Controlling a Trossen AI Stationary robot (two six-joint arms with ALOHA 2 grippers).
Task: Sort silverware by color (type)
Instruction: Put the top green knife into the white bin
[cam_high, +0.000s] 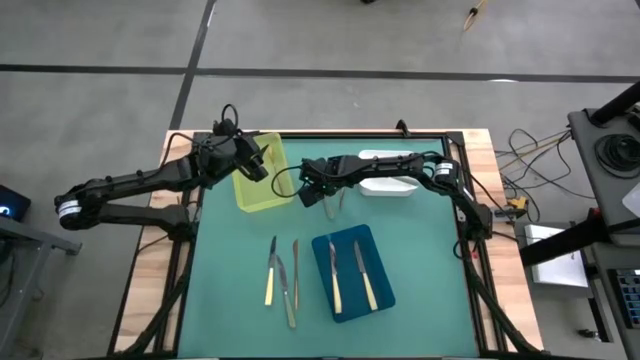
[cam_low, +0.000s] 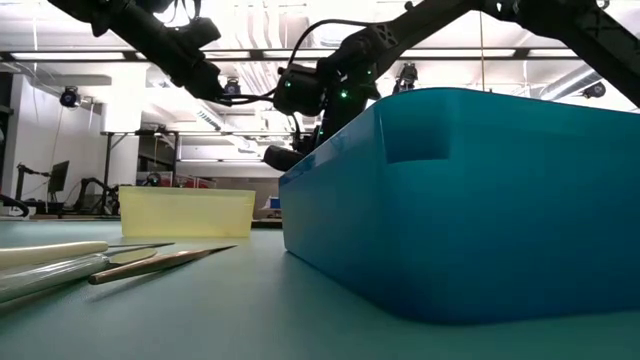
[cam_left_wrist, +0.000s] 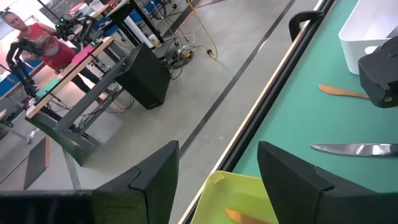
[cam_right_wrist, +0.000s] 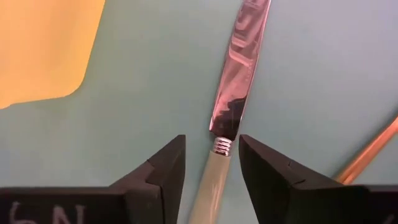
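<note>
My right gripper (cam_right_wrist: 211, 163) stands part open astride a cream-handled knife (cam_right_wrist: 235, 87), not pinching it; yellow tray (cam_right_wrist: 43, 46) edge at ten o'clock. Left gripper (cam_left_wrist: 217, 177) open, empty.

Bright even overhead light; glare on knife blade (cam_right_wrist: 239, 68); low view foreground blurred

Robotics lab / workshop: bare concrete floor (cam_high: 330, 35) w/ taped lines across frame top, cables (cam_high: 535, 150) at right edge; low view bkgd shows ceiling lights (cam_low: 250, 10), equipment racks (cam_low: 130, 160); workbenches (cam_left_wrist: 74, 93) upper left, left wrist view.
</note>
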